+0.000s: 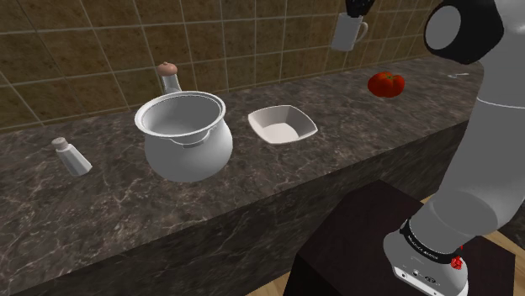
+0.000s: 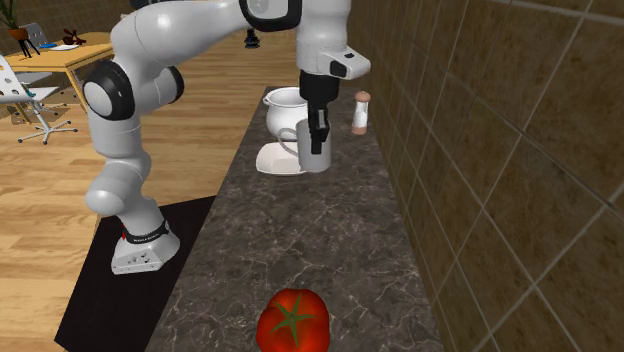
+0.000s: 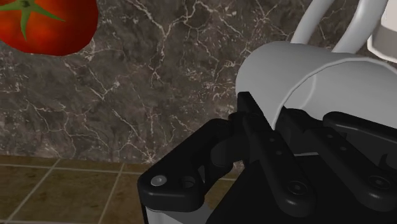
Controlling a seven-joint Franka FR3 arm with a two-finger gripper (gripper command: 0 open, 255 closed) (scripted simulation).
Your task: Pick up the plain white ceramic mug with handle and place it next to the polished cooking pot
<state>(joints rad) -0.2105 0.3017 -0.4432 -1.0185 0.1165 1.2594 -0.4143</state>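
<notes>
Arm [image 2: 130, 100] raised, tool [image 1: 357, 10] clasping mug [image 1: 345, 35] high above counter [image 1: 252, 181].

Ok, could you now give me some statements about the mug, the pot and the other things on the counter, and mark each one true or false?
1. The gripper holds the white mug in the air above the counter. True.
2. The tomato lies inside the white bowl. False: it lies on the counter, apart from the bowl.
3. In the shoulder view, the bowl stands between the pot and the tomato. True.
4. The pot has a lid on it. False: it is open, with no lid on top.
</notes>
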